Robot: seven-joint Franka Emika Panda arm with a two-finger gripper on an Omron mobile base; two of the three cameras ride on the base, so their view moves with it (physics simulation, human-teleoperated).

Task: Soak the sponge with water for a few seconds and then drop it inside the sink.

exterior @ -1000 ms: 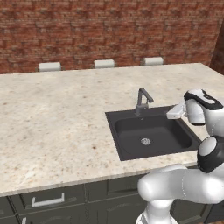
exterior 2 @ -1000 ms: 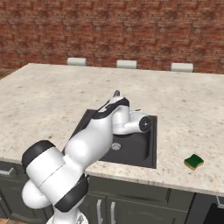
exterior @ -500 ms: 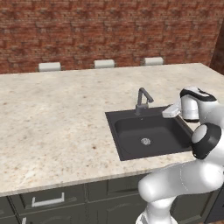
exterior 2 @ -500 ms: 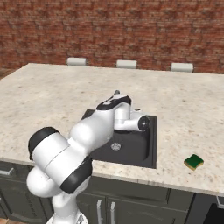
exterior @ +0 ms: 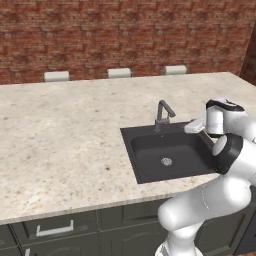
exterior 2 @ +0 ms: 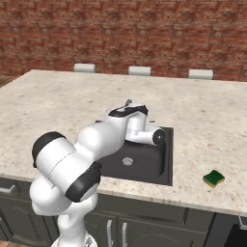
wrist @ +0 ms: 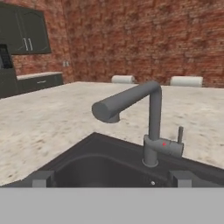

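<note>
The sink [exterior: 150,172] is a dark basin set in the speckled counter, with a silver drain [exterior: 166,161] and a grey angular faucet [exterior: 162,114] at its back rim. My gripper [exterior: 193,126] hovers over the sink's right rim, level with the faucet and pointing at it. In the hand view my gripper [wrist: 111,178] is open with nothing between its fingertips [wrist: 42,178], and the faucet [wrist: 151,114] stands straight ahead above the sink [wrist: 100,168]. The sponge [exterior 2: 213,178], yellow with a green layer, lies on the counter right of the sink [exterior 2: 164,166], well apart from the gripper. The water is out of view.
The counter [exterior: 65,145] spreads wide to the left of the sink. Three white seat backs [exterior: 119,73] line its far edge before a brick wall. My arm [exterior 2: 103,137] arches over the sink's left part. Dark cabinets [wrist: 26,33] hang at the far left.
The hand has shifted a little left toward the faucet, and the elbow has swung up and round. The jaws stayed open; the sponge has not moved.
</note>
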